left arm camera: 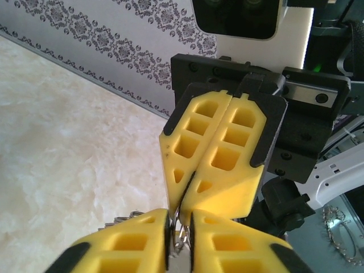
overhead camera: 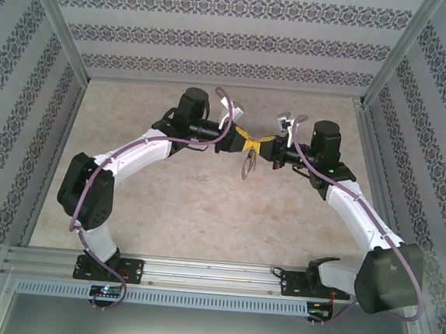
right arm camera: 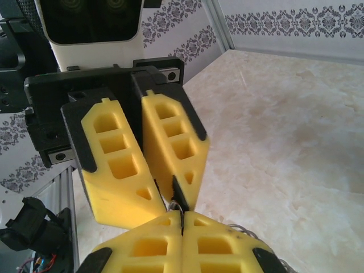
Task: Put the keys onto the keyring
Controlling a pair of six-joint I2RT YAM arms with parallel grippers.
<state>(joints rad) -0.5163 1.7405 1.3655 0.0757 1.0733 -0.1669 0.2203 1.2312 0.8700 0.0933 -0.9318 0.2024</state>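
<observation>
Above the far middle of the table [overhead camera: 203, 212], we see the 2 claws meeting tip to tip in mid-air, and the keyring [overhead camera: 247, 166] hangs as a small grey loop just below that meeting point, clear of the surface. From its own wrist camera, the left claw [left arm camera: 180, 227] has its fingers nearly together, closing on a few little silvery rings [left arm camera: 180, 236] of the chain in the narrow slit between them. The right claw [right arm camera: 182, 227] is pressed fully together. A thin wire ring shows right at its tips, but we cannot tell whether it is clamped there or only touching. We cannot pick out the key, which is too small to tell apart among the yellow fingers. We judge the keyring to be light, hard and slippery. The loop itself is stiff, but the chain is limp, so the loop can swing and twist under any nudge. Yellow pads this broad hide most of it, so little is left to see while aligning. We think the best hold on the loop is on its plain side, away from any opening, with the chain left hanging. The key is best taken by its head, with its hole left free.
</observation>
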